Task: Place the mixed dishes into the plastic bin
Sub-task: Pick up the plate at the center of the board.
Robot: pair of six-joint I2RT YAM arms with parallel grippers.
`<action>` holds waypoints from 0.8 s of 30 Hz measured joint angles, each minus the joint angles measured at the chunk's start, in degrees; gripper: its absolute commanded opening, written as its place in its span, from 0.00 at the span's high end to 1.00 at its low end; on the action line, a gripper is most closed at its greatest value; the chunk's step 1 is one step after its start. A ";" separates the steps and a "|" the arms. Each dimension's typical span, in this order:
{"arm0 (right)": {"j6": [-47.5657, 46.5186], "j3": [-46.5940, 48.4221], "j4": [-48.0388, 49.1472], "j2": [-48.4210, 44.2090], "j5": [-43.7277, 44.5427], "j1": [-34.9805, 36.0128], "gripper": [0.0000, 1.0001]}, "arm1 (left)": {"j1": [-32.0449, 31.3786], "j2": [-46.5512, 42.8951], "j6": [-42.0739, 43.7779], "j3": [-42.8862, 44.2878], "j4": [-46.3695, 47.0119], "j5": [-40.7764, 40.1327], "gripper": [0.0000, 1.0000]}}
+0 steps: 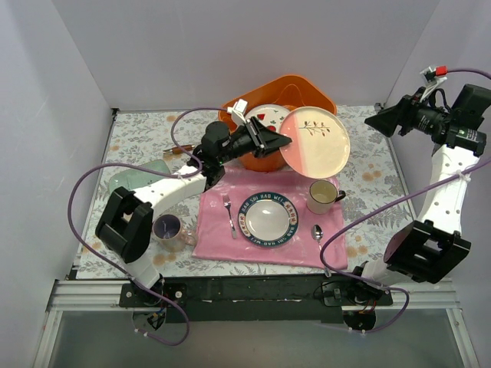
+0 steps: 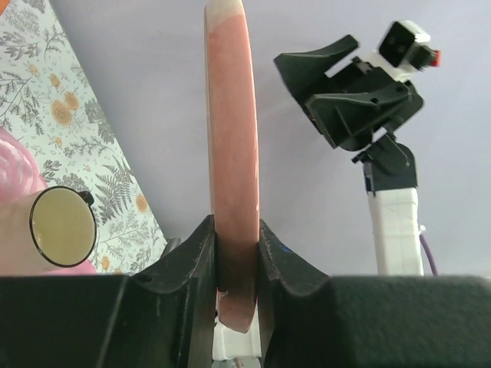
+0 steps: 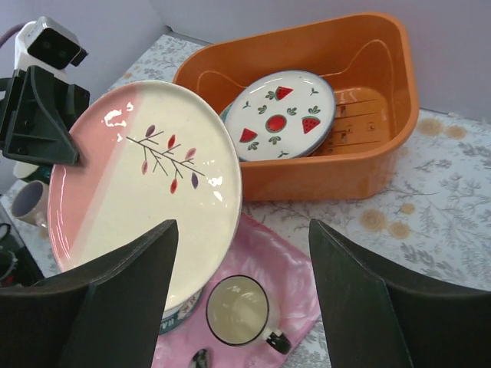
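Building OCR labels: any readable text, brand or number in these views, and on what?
Rim of the white plate on the pink cloth: dark capital letters all round, too small and blurred to read in full.
No other words, brands, numbers or signs show in any view.

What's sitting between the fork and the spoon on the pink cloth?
A white plate with a dark lettered rim lies between the fork and the spoon. The top view shows it.
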 measured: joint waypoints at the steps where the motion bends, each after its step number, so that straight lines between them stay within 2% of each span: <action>1: 1.62 -1.16 0.96 -0.26 -0.37 0.04 0.24 | 0.48 -1.05 0.24 -0.92 0.37 0.44 1.00; 6: 7.21 -5.29 3.96 -0.92 -0.72 2.01 0.25 | 2.21 -3.93 0.72 -4.00 2.95 2.71 1.00; 13: 12.15 -9.77 5.73 -2.78 1.62 9.79 0.24 | 3.13 -4.00 0.48 -4.74 5.27 5.11 1.00; 20: 19.85 -15.89 8.83 -4.26 3.85 14.14 0.23 | 3.61 -4.04 0.07 -5.16 6.88 5.79 1.00; 23: 23.02 -17.42 9.66 -4.26 5.49 15.15 0.25 | 3.76 -4.09 -0.20 -5.77 7.67 5.84 1.00; 24: 24.35 -17.84 10.03 -4.26 5.64 15.23 0.30 | 3.78 -4.09 -0.26 -5.88 7.72 5.81 1.00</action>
